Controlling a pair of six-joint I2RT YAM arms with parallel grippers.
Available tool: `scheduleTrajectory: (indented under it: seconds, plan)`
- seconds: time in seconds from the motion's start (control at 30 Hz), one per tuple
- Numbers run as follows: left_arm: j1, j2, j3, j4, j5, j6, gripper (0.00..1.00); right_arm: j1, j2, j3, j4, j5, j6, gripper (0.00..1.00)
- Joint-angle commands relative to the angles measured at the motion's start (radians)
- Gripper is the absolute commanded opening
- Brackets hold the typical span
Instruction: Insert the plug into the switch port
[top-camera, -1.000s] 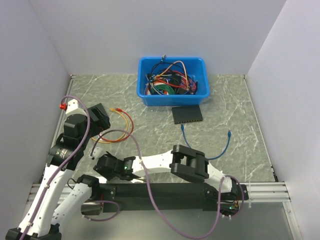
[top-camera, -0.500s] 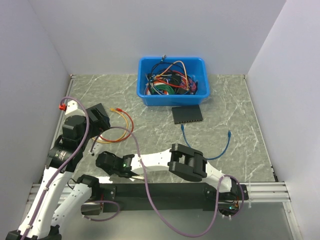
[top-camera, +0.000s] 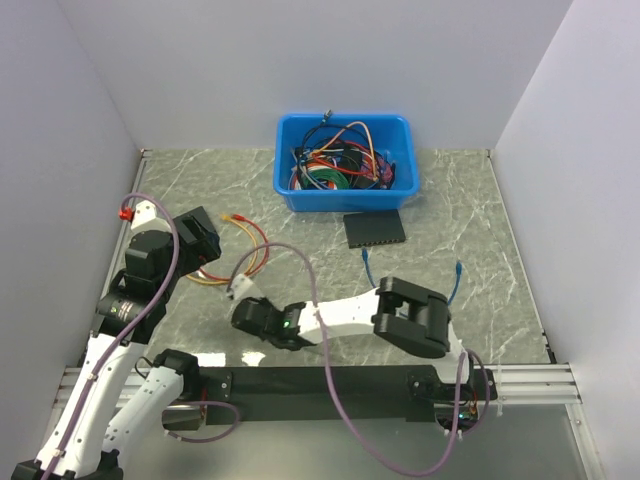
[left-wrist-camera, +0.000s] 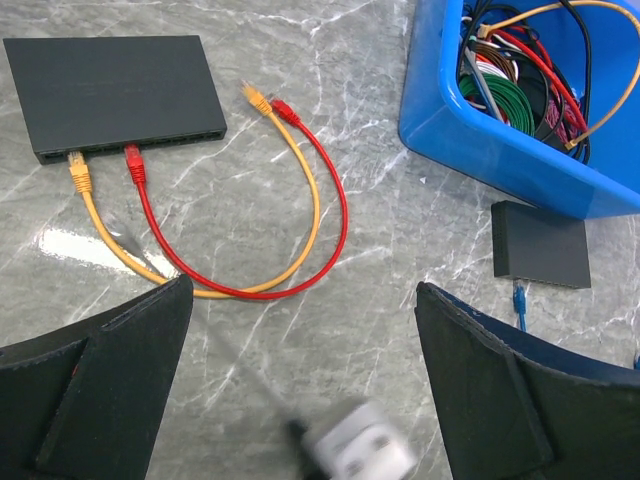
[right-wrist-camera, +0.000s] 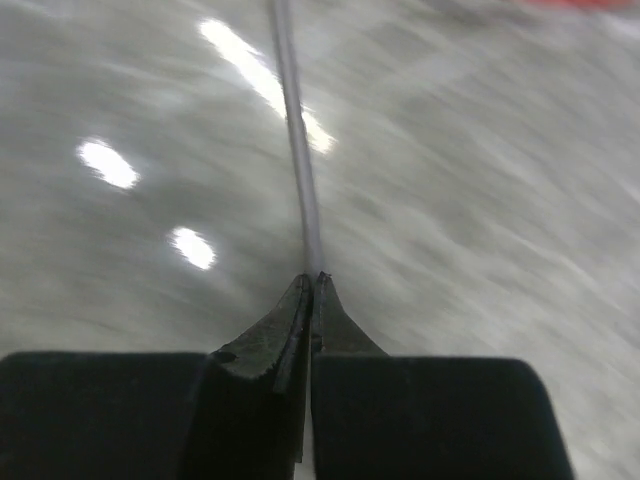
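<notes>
A black switch (top-camera: 375, 229) lies just in front of the blue bin, its row of ports (top-camera: 375, 243) on the near edge. The same switch (left-wrist-camera: 540, 245) shows in the left wrist view. The blue cable (top-camera: 430, 312) curves on the table, one plug (top-camera: 365, 256) (left-wrist-camera: 519, 296) in one of those ports and the other plug (top-camera: 458, 268) further right. My left gripper (top-camera: 198, 240) (left-wrist-camera: 305, 300) hangs open over the left side, holding nothing. My right gripper (top-camera: 240, 288) (right-wrist-camera: 312, 278) is shut low over the table middle, far from the blue cable; its view is motion-blurred.
A second, larger black switch (left-wrist-camera: 110, 88) lies under my left gripper with an orange cable (left-wrist-camera: 300, 230) and a red cable (left-wrist-camera: 335, 215) plugged in. The blue bin (top-camera: 290, 185) at the back holds tangled cables. Side walls enclose the table.
My right gripper has shut and swung right and away from the near edge, toward the table middle; its elbow moved right. The left arm has barely moved.
</notes>
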Motion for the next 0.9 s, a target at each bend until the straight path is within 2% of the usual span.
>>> scheduleTrajectory:
  seconds: [0.0, 0.07, 0.1, 0.13, 0.17, 0.23, 0.27, 0.3, 0.4, 0.53, 0.6, 0.73, 0.87]
  plan:
    - [-0.002, 0.0, -0.006, 0.013, 0.013, 0.016, 0.99, -0.043, -0.009, -0.116, -0.374, 0.086, 0.059, 0.0]
    - [-0.002, 0.0, -0.004, 0.014, 0.016, 0.019, 0.99, -0.046, -0.01, -0.145, -0.443, 0.081, 0.133, 0.0]
    - [-0.002, 0.002, -0.004, 0.016, 0.018, 0.019, 0.99, -0.05, -0.01, -0.151, -0.509, 0.07, 0.163, 0.04]
    - [-0.002, 0.004, -0.006, 0.016, 0.019, 0.019, 0.99, -0.054, -0.013, -0.165, -0.534, 0.063, 0.223, 0.14]
    - [-0.002, 0.005, -0.006, 0.019, 0.021, 0.021, 0.99, -0.055, -0.029, -0.175, -0.554, 0.054, 0.251, 0.32]
    - [-0.002, 0.005, -0.006, 0.019, 0.027, 0.021, 0.99, -0.052, -0.062, -0.214, -0.56, 0.031, 0.295, 0.43]
    - [-0.002, 0.008, -0.006, 0.021, 0.027, 0.021, 0.99, -0.049, -0.102, -0.223, -0.558, 0.02, 0.309, 0.53]
    - [-0.002, 0.008, -0.006, 0.021, 0.031, 0.022, 0.99, -0.047, -0.121, -0.226, -0.574, 0.023, 0.32, 0.56]
    - [-0.003, 0.007, -0.009, 0.025, 0.041, 0.025, 0.99, -0.04, -0.194, -0.188, -0.598, 0.024, 0.334, 0.57]
    - [-0.002, 0.008, -0.007, 0.028, 0.044, 0.028, 0.99, -0.037, -0.219, -0.078, -0.52, -0.031, 0.219, 0.6]
    - [-0.002, 0.007, -0.009, 0.025, 0.044, 0.028, 0.99, -0.043, -0.185, 0.02, -0.494, -0.055, 0.175, 0.6]
    - [-0.003, -0.007, -0.01, 0.03, 0.045, 0.03, 0.99, -0.075, -0.017, 0.226, -0.5, -0.115, 0.072, 0.6]
    - [-0.002, -0.013, -0.01, 0.03, 0.045, 0.032, 0.99, -0.132, 0.104, 0.403, -0.522, -0.17, 0.033, 0.61]
